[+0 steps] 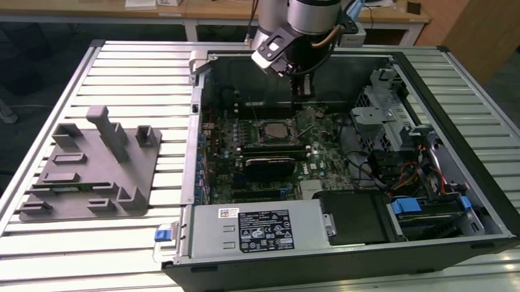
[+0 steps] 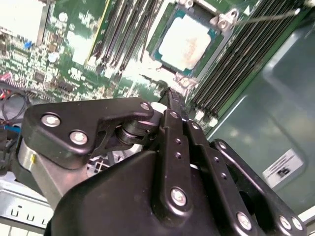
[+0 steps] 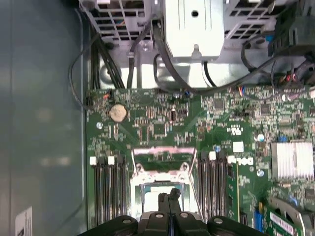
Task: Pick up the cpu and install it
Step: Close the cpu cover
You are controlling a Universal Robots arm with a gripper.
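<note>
Jaws hang pressed together tip to tip with nothing between them, at the end of the arm [image 1: 301, 24], which reaches down into the open computer case [image 1: 455, 79] lying on the slatted metal counter [image 1: 122, 67]. Just below the jaw tips and clear of them, the cpu [image 2: 184, 42] sits flat in its socket on the green motherboard [image 3: 162, 123], silver top facing up. Dark memory slots [image 3: 110, 191] run along both sides of the socket, flanking the jaws. Farther out past the jaw tips in the first wrist view, a round coin battery [image 3: 117, 112] sits on the board, with a tangle of black cables [image 3: 147, 64] beyond it. Well away from the jaws, outside the case toward the exterior view's left, a grey fixture plate [image 1: 89, 170] with raised blocks rests on the counter. A silver power supply [image 1: 256, 228] fills the case's near end.
</note>
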